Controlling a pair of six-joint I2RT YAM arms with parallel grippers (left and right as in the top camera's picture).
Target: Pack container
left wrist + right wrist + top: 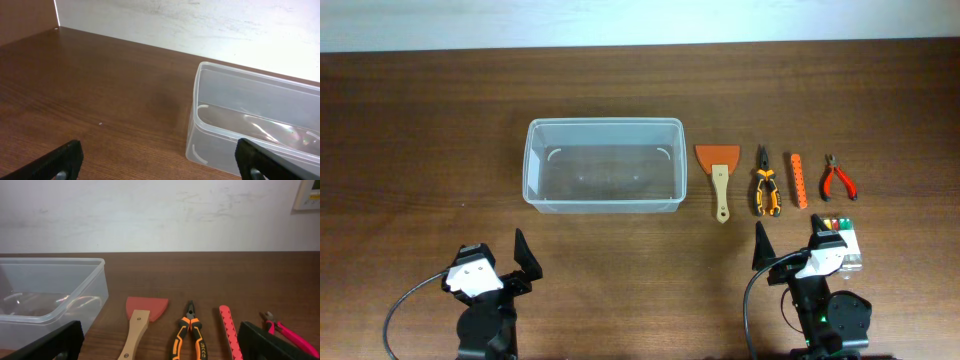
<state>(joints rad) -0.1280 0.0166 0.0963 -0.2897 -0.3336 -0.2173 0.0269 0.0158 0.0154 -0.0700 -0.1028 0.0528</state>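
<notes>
The container (532, 170), a large clear plastic tub, stands empty at the table's centre. It also shows in the left wrist view (240, 71) and the right wrist view (55, 260). To its right lie a scraper (719, 180) (141, 320) with an orange blade, orange-black pliers (766, 190) (189, 332), an orange bit strip (800, 180) (229, 332) and red cutters (837, 179) (285, 330). My left gripper (498, 262) (160, 167) is open and empty, in front of the tub's left end. My right gripper (795, 255) (160, 347) is open and empty, in front of the tools.
A small white case with coloured bits (850, 245) lies at the right, partly under my right wrist. A pale wall (160, 215) runs behind the table's far edge.
</notes>
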